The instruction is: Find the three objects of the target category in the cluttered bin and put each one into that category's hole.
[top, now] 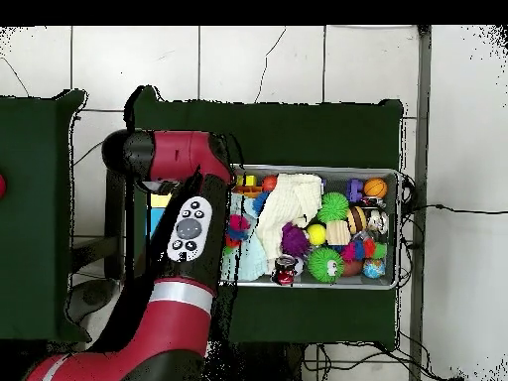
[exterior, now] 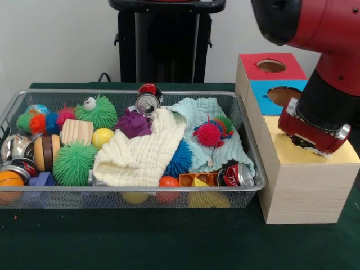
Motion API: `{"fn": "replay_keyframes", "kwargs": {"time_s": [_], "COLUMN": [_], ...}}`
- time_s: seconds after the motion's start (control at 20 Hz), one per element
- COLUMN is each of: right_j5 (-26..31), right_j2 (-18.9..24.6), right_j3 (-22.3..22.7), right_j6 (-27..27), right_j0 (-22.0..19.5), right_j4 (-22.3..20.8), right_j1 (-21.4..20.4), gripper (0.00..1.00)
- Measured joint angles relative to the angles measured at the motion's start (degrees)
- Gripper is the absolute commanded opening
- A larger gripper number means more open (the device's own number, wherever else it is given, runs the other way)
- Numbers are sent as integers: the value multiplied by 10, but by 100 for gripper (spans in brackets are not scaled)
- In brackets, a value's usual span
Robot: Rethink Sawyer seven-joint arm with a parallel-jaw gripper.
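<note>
- Silver wire bin (exterior: 254,185) holds cloths, cans and spiky balls; no spotted paper wads can be made out.
- Red arm's gripper (exterior: 311,136) sits over the yellow-topped box (exterior: 304,180), hiding the hole; finger state cannot be told.

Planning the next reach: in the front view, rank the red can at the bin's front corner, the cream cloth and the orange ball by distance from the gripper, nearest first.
1. Red can: bin corner beside the yellow-topped box, closest to the gripper.
2. Cream cloth: middle of the bin.
3. Orange ball: bin's opposite end, at the picture's left.
</note>
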Motion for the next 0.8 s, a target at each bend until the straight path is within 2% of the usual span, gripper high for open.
{"fn": "replay_keyframes", "kwargs": {"time_s": [0.1, 0.15, 0.3, 0.35, 0.65, 0.8], "right_j5": [-20, -38, -45, -43, -17, 29], "right_j2": [23, 51, 75, 100, 150, 172], "right_j3": [22, 44, 58, 63, 60, 48], "right_j6": [-5, -15, -28, -46, -97, -136], "right_j0": [-12, -28, -44, -60, -88, -98], "right_j4": [-2, -8, -19, -34, -78, -106], "right_j1": [-14, -28, -38, -44, -54, -53], "gripper": [0, 0, 0, 0, 0, 0]}}
